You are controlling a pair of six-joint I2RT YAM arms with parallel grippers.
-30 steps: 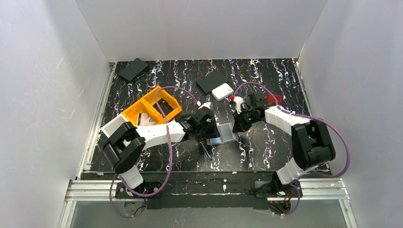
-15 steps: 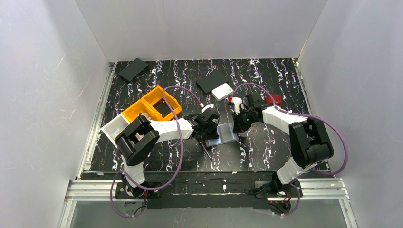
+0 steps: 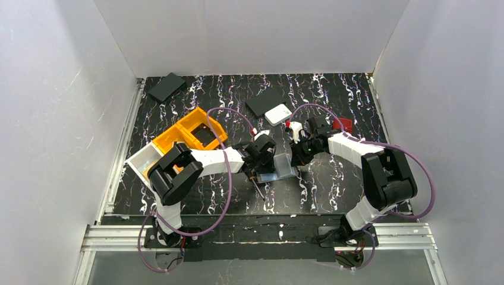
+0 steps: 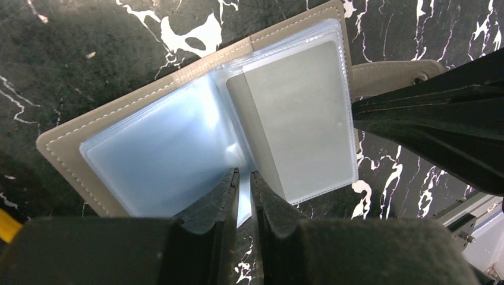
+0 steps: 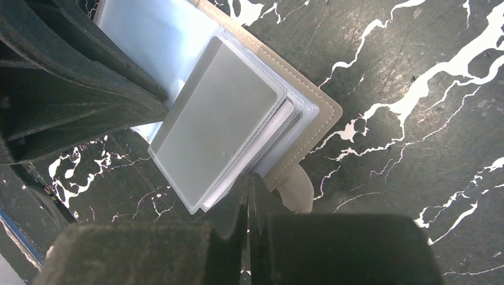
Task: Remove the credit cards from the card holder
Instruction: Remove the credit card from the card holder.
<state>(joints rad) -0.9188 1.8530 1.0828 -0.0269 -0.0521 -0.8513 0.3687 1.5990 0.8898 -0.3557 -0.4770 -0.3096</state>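
Note:
The card holder lies open on the black marbled table, taupe outside and pale blue inside. A greyish credit card sits in a clear sleeve on one half. My left gripper is shut on the edge of a pale blue sheet at the fold; whether that is a card or a sleeve does not show. My right gripper is shut, its tips against the holder's edge beside the snap tab. In the top view, the left gripper and the right gripper flank the holder.
Orange bins and a white bin stand to the left. A white square box and a flat black rectangle lie behind the holder, another black rectangle at the far left corner. A screwdriver lies in front, a red object at right.
My left gripper has narrowed onto the pale blue sheet and its arm has swung in closer to the holder. The right gripper has hardly moved and stays shut.

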